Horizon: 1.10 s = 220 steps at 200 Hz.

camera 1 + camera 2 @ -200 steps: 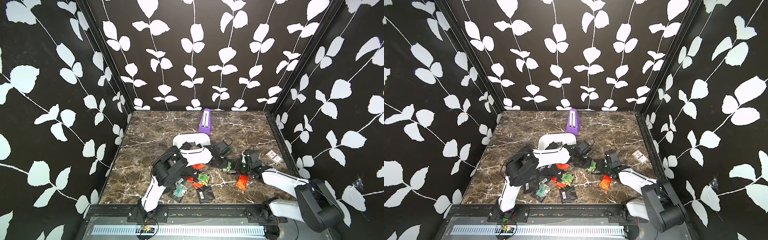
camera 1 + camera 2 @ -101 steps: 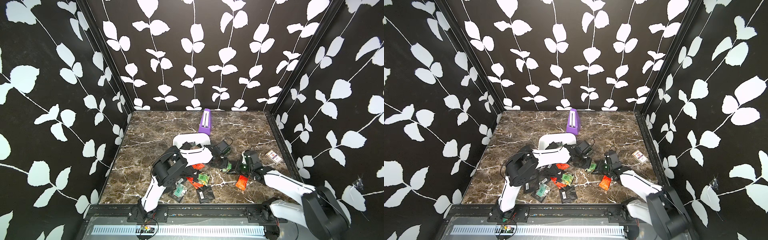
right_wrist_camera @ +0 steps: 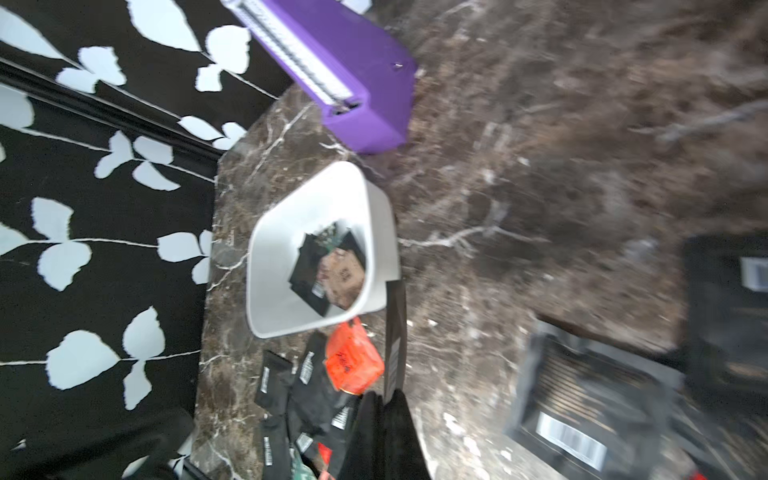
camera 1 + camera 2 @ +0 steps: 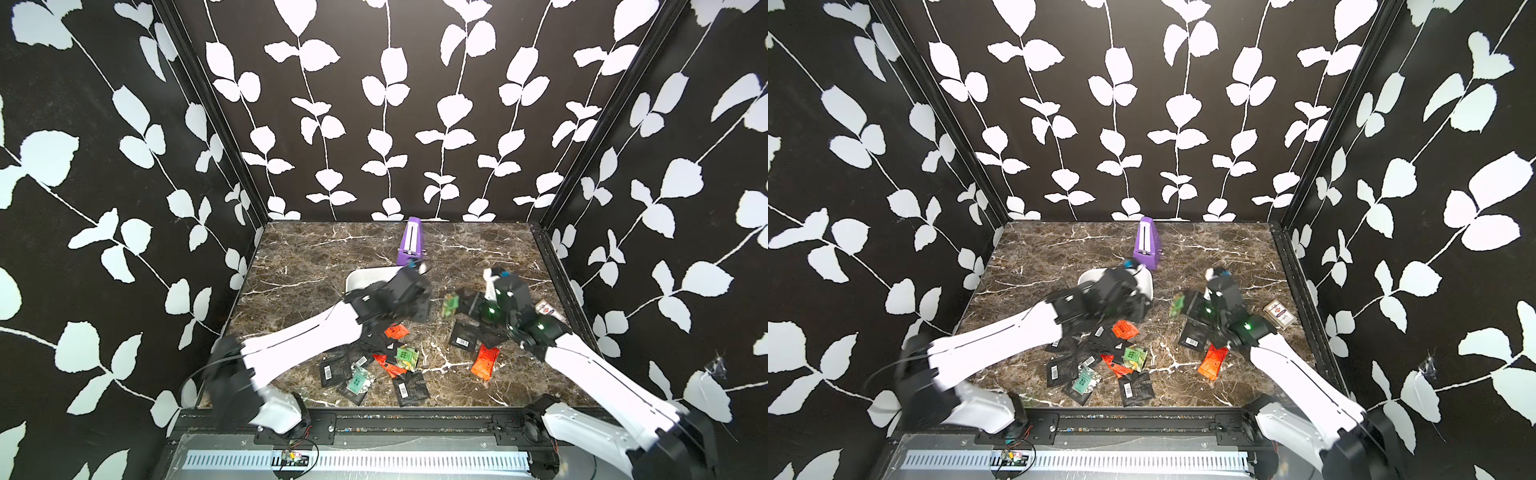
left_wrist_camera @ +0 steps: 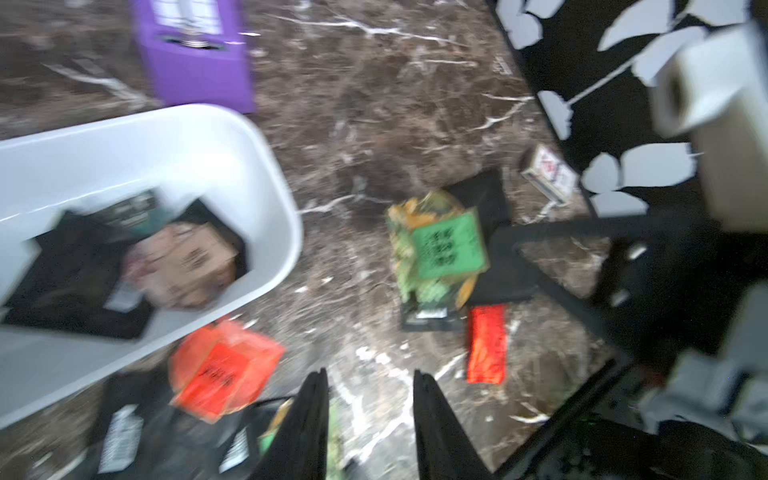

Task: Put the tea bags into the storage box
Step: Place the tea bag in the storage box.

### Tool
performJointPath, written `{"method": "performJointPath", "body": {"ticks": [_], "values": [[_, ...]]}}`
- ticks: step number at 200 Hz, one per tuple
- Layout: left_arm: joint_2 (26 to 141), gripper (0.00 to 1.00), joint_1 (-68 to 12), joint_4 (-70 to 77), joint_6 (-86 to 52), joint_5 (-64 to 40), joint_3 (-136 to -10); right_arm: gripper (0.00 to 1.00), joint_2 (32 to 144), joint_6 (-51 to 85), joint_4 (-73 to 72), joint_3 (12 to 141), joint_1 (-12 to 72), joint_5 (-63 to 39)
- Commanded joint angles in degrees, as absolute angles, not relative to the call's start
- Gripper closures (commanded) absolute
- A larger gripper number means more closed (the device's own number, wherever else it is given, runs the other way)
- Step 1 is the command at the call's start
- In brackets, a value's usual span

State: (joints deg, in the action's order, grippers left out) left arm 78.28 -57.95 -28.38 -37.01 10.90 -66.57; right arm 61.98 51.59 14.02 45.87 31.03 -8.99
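step: transfer to the box (image 3: 272,266), as I read it; most of the job is not yet done.
right pincer (image 3: 386,399): jaws together, clamped on the green sachet (image 4: 450,302), which hangs clear of the surface (image 4: 316,257) in both top views. The right wrist view shows it edge-on as a dark strip with a white label; I take that for its back.
left pincer (image 5: 370,374): jaws apart, nothing between them, tips over the surface just beside the box.
box position: mid-surface, just in front of the purple box (image 4: 409,241), left of the right pincer with bare surface between.
boxed sachets (image 3: 320,270): a few, black and tan.
loose sachets (image 4: 411,388): scattered in front of the box, some near the right pincer; a red sachet (image 5: 224,374) lies just beside the box wall.
key relation: the box lies ahead of the right pincer's tips; the green sachet stands on edge, flat face toward the left arm (image 4: 299,336).
box long axis: I cannot tell; the left arm covers most of it from above.
nearer arm: the left, but it is empty.
risk: my right pincer's way to the box runs at the left arm; I judge one must give way.
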Motion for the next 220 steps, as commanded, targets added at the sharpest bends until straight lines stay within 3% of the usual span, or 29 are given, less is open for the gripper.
{"method": "performJointPath", "body": {"ticks": [1, 60, 105, 113, 120, 130, 143, 160, 220], "values": [[73.3, 0.67, -57.5, -33.8, -38.3, 18.0, -59.9, 1.0, 68.8, 49.4, 12.5, 53.5, 34.2, -7.3], [59.6, 0.67, -57.5, -36.8, -45.4, 19.2, -47.7, 1.0, 94.4, 48.3, 9.0, 73.8, 40.1, -9.2], [54.6, 0.67, -57.5, -39.0, -47.2, 18.7, -44.9, 1.0, 106.0, 49.0, 8.9, 84.1, 41.7, -9.5], [54.3, 0.67, -57.5, -39.0, -47.3, 18.5, -44.8, 0.94, 107.0, 49.2, 9.2, 84.6, 41.7, -8.6], [54.1, 0.67, -57.5, -39.1, -47.1, 18.2, -44.9, 0.82, 107.6, 48.9, 10.1, 85.0, 41.6, -7.6], [54.2, 0.67, -57.5, -39.4, -46.9, 17.9, -45.4, 0.68, 107.6, 48.1, 12.4, 85.2, 41.5, -6.0], [54.5, 0.67, -57.5, -39.6, -46.6, 17.5, -46.1, 0.61, 106.5, 46.9, 15.2, 84.6, 41.0, -4.6], [55.1, 0.76, -57.5, -38.8, -45.7, 16.6, -47.0, 0.6, 102.0, 45.4, 17.3, 81.3, 39.9, -2.1], [65.9, 0.81, -57.5, -28.9, -42.3, 6.5, -53.3, 0.59, 73.1, 43.0, 27.8, 59.2, 36.0, 9.0]]}}
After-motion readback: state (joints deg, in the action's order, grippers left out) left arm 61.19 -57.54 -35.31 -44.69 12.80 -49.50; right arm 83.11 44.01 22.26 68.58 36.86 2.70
